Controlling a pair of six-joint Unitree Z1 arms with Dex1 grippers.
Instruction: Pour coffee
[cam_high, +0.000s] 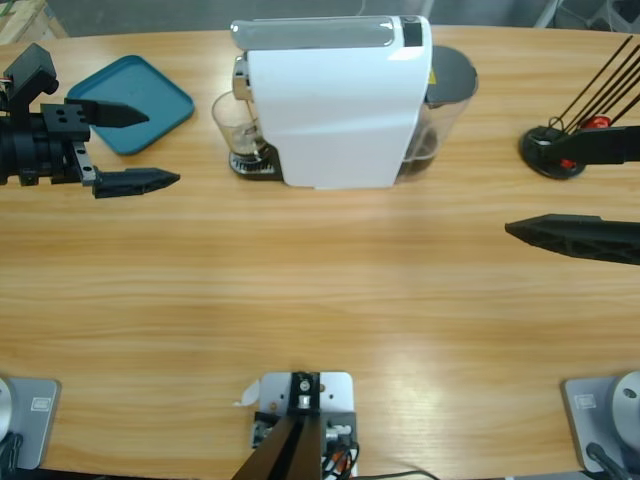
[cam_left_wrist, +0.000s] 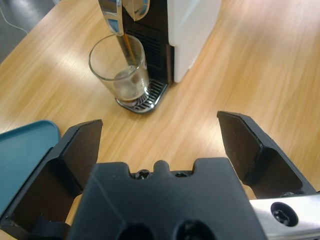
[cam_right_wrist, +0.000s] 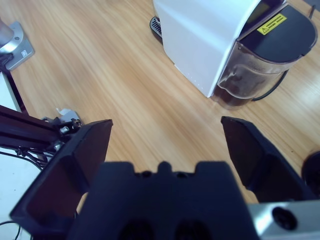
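Left wrist view, coffee (cam_left_wrist: 131, 89) in glass (cam_left_wrist: 120, 70), left gripper (cam_left_wrist: 162, 137) agape.

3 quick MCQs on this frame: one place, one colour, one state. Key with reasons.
1. The clear glass tumbler stands:
A. on the tray
B. under the white coffee machine's spout, on its drip grille
C. in the right gripper

2. The flat plastic tray is:
A. red
B. white
C. teal blue

3. The left gripper is:
A. open, holding nothing
B. shut on the tumbler
C. shut on the tray

Key: B, the left wrist view shows it beneath the spout; C, teal in the high view; A, its jaws stand wide apart with only table between them.
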